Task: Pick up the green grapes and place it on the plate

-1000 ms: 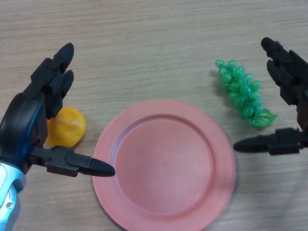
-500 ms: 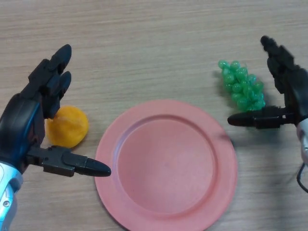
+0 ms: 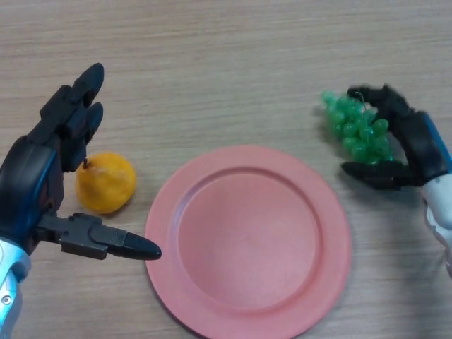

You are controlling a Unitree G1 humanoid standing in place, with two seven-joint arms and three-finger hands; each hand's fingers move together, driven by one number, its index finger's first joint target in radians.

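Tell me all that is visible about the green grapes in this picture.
The green grapes are one small bunch of glossy round berries, plastic-looking, lying on the wooden table to the right of the pink plate and apart from its rim. The bunch runs slantwise, its narrow end toward the upper left. The right hand closes round it: curled fingers over its far side, the thumb below its lower end. Whether it is lifted off the table cannot be told.

Right hand (image 3: 418,145) curled round green grapes (image 3: 359,128) on wooden table (image 3: 226,63), thumb under the bunch's near end. Pink plate (image 3: 248,240) bare, centre. Left hand (image 3: 44,173) spread open beside orange (image 3: 106,182).
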